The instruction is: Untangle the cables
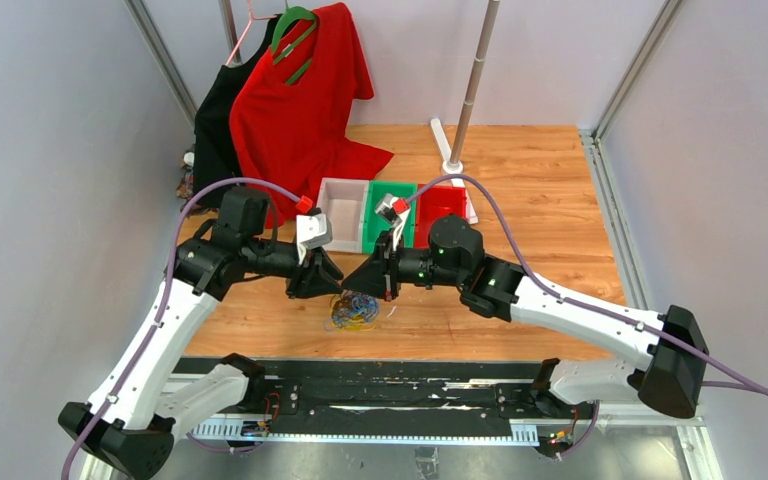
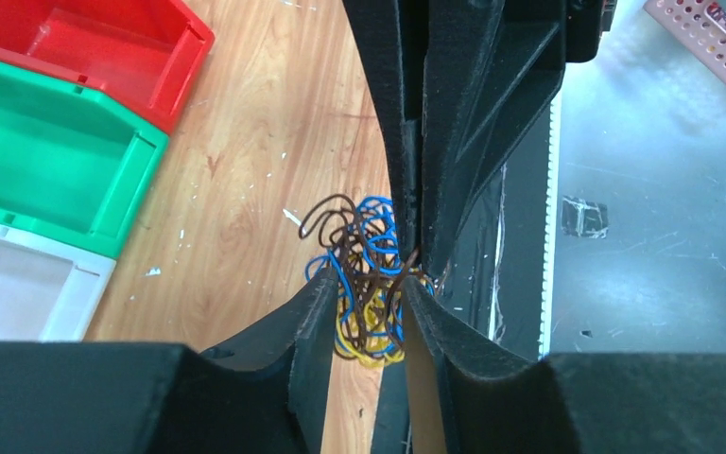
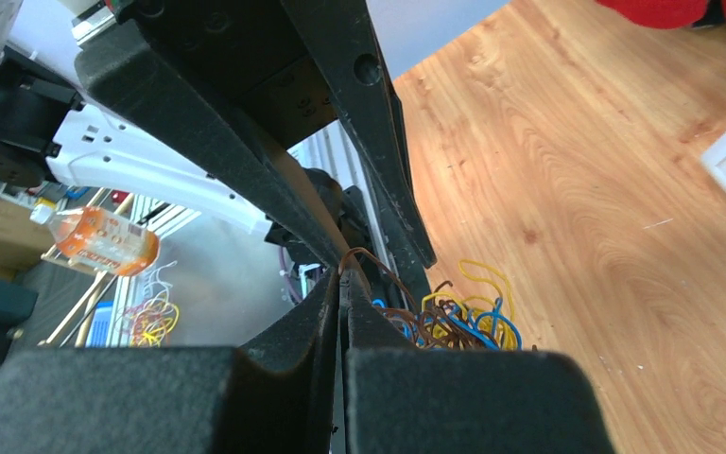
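Black fingers shut tight on the right gripper (image 3: 342, 282), no gap at all. A brown strand of the cables (image 2: 369, 322) comes out right at its tip, so it's pinching that one wire. The rest of the tangle sits just below and past that tip.

The left gripper (image 2: 371, 286) comes in from the opposite side, and the two tips are almost nose to nose. Its fingers are partway apart and straddle the top of the clump, with brown and blue loops in the gap between them. Honestly can't tell whether its pads press on any strand or just sit around them.

The cables are one knotted clump of yellow, blue and brown all mixed up. It hangs in the air above the wooden table (image 1: 550, 200) close to the near edge, between and a bit under the two grippers.

Further back there's a row of three tubs side by side: a white bin (image 1: 343, 208), a green bin (image 1: 373, 235) and a red bin (image 1: 442, 205), all well apart from the tangle. Behind those, at the far left, a red shirt (image 1: 300, 110) hangs on a green hanger (image 1: 296, 22) next to a black garment (image 1: 214, 130). A grey pole (image 1: 472, 90) stands to the right of them.
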Controlling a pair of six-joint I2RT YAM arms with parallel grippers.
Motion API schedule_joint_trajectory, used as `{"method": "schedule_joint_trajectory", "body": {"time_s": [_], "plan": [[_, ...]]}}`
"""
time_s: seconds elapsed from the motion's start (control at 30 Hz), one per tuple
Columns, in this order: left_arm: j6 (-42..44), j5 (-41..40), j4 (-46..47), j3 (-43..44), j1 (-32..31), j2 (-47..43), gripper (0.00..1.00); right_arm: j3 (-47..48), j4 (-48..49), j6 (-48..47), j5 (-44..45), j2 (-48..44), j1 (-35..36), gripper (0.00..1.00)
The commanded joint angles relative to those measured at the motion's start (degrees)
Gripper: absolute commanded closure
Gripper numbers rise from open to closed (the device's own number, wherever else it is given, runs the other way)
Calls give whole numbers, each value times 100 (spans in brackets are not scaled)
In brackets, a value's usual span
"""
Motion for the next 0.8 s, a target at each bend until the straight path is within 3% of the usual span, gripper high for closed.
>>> {"method": "schedule_joint_trajectory", "body": {"time_s": [0.0,0.33,0.4,0.53,0.7,0.77], "plan": [[119,143,-98,8,-54,-77,68,221,200,112,-449,142,66,99],[-548,-614,417,-108,-51,-357,94,276,224,213,-609,236,66,99],[-911,-701,691,-199,-48,-420,99,284,258,229,-575,255,61,99],[-2027,-1044,1129,-231,-49,-543,99,337,125,165,-63,291,66,99],[-2893,-2440,1152,-67,-50,-797,99,241,-306,-157,2062,110,164,52],[-3088,-2702,1064,-71,-55,-875,99,133,-141,-325,2594,74,267,41]]}}
